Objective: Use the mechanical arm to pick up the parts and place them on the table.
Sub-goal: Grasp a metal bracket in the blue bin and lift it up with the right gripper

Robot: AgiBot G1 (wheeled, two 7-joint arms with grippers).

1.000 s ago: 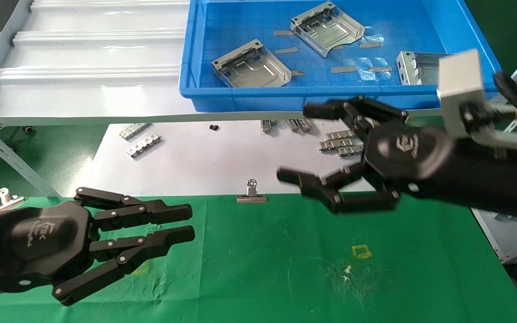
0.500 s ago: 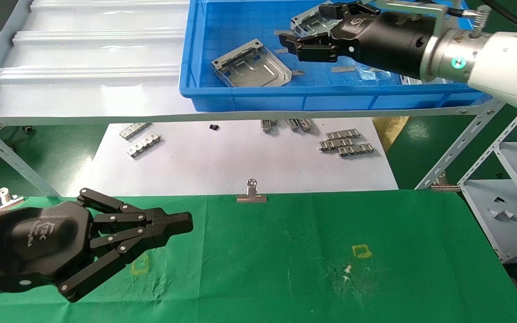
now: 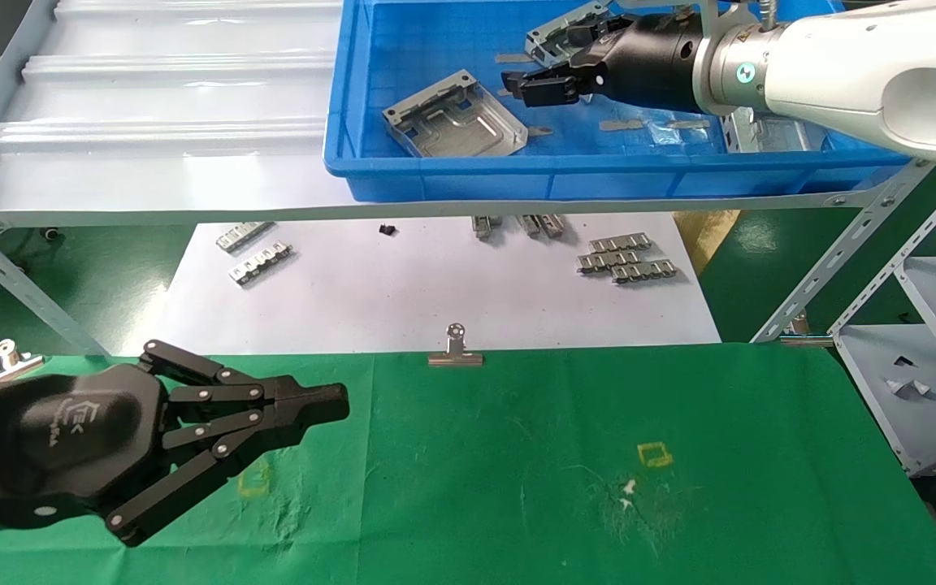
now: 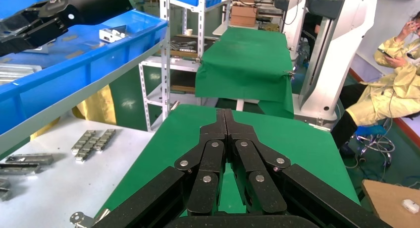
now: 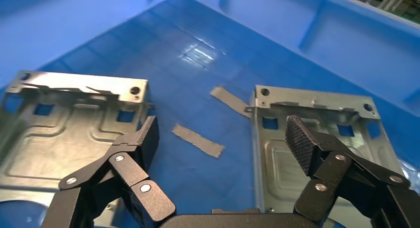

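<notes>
The mechanical arm is my right arm, white with a green ring light point(image 3: 744, 71). Its gripper point(image 3: 553, 61) hangs open and empty inside the blue tray point(image 3: 452, 183). In the right wrist view this gripper point(image 5: 223, 136) spans the bare tray floor between two parts. One part point(image 5: 59, 134) lies beside one finger, the other part point(image 5: 277, 158) lies under the ribbed pad point(image 5: 302, 139). In the head view one part point(image 3: 456, 118) lies left of the gripper, one point(image 3: 553, 36) is partly hidden behind it, and a third point(image 3: 760, 134) peeks out under the arm. My left gripper point(image 3: 338, 402) rests shut and empty over the green table point(image 3: 517, 471).
A white sheet point(image 3: 435, 284) below the tray shelf carries toothed metal strips point(image 3: 626, 260) and more strips point(image 3: 253, 256). A silver binder clip point(image 3: 455, 349) sits on the table's far edge. A yellow square mark point(image 3: 653, 455) is on the cloth. A grey rack point(image 3: 907, 366) stands at the right.
My right gripper has moved from above the table's far edge into the blue tray, staying open. My left gripper has closed from slightly open to shut.
</notes>
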